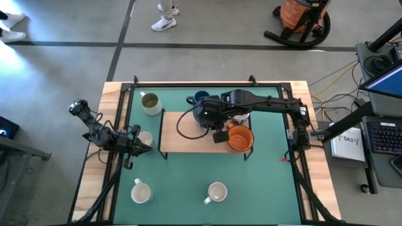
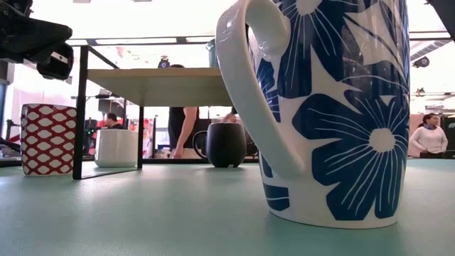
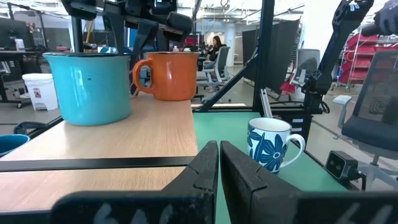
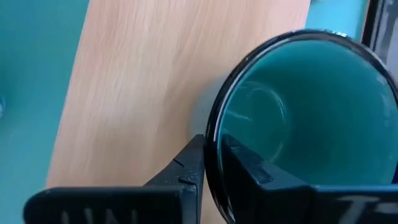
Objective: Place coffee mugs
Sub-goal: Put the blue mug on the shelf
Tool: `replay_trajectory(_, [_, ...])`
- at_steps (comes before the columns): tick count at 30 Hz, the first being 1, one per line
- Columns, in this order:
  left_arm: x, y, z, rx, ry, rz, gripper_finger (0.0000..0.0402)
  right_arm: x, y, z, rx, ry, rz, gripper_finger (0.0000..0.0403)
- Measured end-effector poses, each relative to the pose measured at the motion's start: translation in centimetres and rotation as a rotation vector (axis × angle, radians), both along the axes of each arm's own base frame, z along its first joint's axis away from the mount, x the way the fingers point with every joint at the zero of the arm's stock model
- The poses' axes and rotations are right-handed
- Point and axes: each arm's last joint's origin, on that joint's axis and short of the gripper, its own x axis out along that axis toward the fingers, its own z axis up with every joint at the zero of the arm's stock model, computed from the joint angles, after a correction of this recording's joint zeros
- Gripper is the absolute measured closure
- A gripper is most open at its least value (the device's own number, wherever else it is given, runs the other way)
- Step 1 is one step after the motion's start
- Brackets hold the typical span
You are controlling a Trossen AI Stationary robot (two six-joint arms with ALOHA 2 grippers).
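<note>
On the raised wooden shelf (image 1: pixel 188 135) in the middle of the green worktop (image 1: pixel 264 176), the right claw (image 4: pixel 213 163) pinches the rim of the teal mug (image 4: pixel 305 118), one finger outside the wall and one inside, the two closed tight on the dark edge. From above, the right arm reaches in from the right side and covers most of that mug; the orange mug (image 1: pixel 240 139) stands just to its right on the shelf's right end. A navy mug (image 1: pixel 200 98) sits just beyond the shelf's far edge, and an olive green mug (image 1: pixel 150 103) stands on the worktop near the far left corner.

Two white mugs rest near the front: one at the near left (image 1: pixel 141 191), and the blue-flowered mug (image 1: pixel 217 193) near the middle. A red-and-white patterned mug (image 2: pixel 47 139) stands left of the shelf, beside the left claw (image 3: pixel 219 163), which hangs at the worktop's left edge with its fingers pressed together on nothing.
</note>
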Motion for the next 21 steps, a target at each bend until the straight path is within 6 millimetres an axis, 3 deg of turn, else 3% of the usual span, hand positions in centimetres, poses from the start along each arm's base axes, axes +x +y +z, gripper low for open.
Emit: replay_trajectory(21, [0.0,0.0,0.0,0.0,0.0,0.0,0.0402,-2.4,0.1,1.3,0.012,0.14,0.005,0.036])
